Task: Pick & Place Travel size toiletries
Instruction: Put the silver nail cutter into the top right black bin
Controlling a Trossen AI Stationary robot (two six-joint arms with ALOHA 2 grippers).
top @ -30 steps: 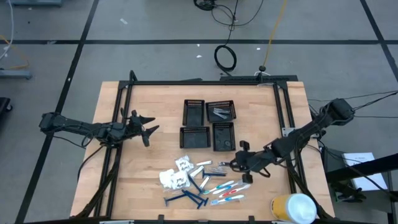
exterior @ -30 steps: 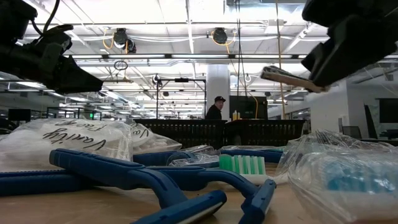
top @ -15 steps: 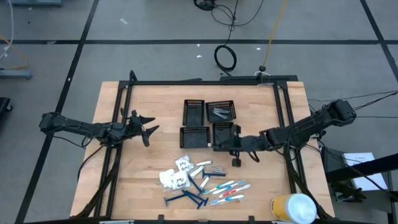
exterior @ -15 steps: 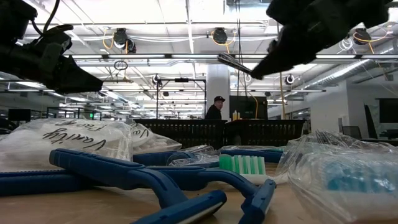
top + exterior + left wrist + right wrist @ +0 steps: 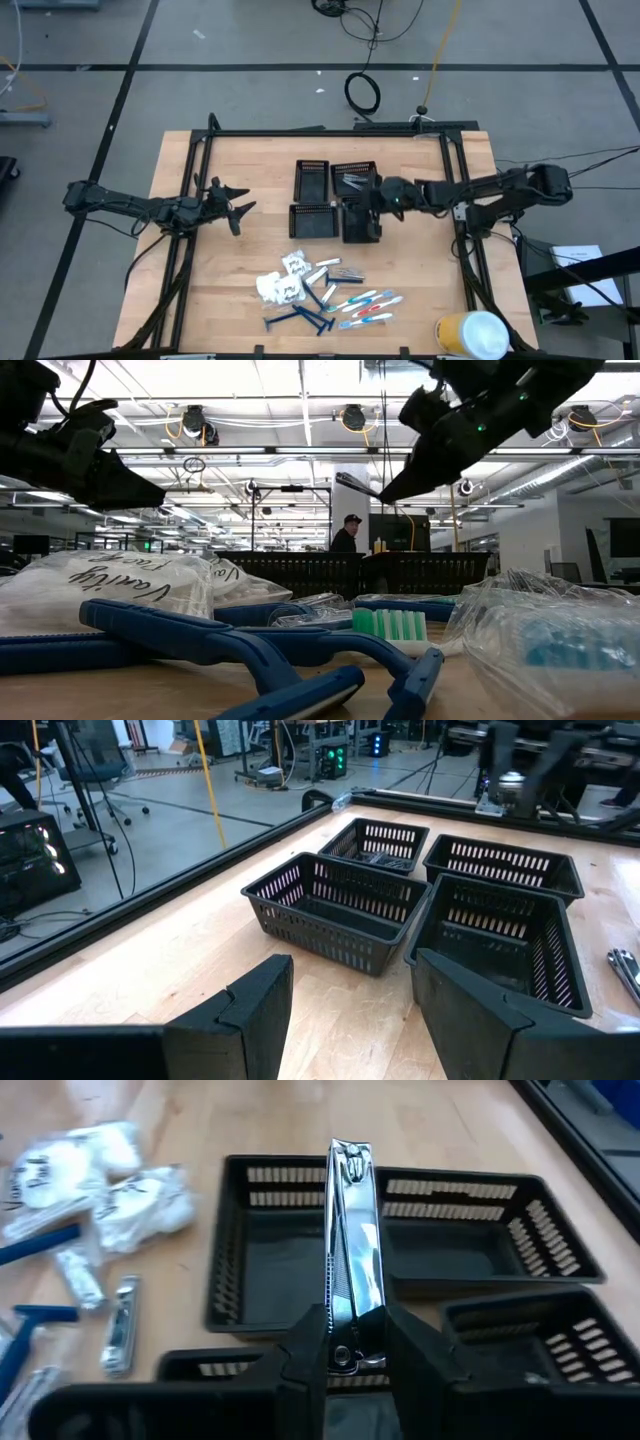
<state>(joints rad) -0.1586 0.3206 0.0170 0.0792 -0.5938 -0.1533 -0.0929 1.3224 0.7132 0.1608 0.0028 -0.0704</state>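
The right tool (image 5: 375,196), gripping a nail clipper (image 5: 352,1275), has swung from the toiletry pile to above the trays (image 5: 360,222)

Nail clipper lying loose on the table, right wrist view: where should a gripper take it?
Probably across its narrow middle, straight from above: the nail clipper lies flat on the table, long sides free. The right gripper, over the trays, is shut on another clipper; the left gripper waits open at the table's left.
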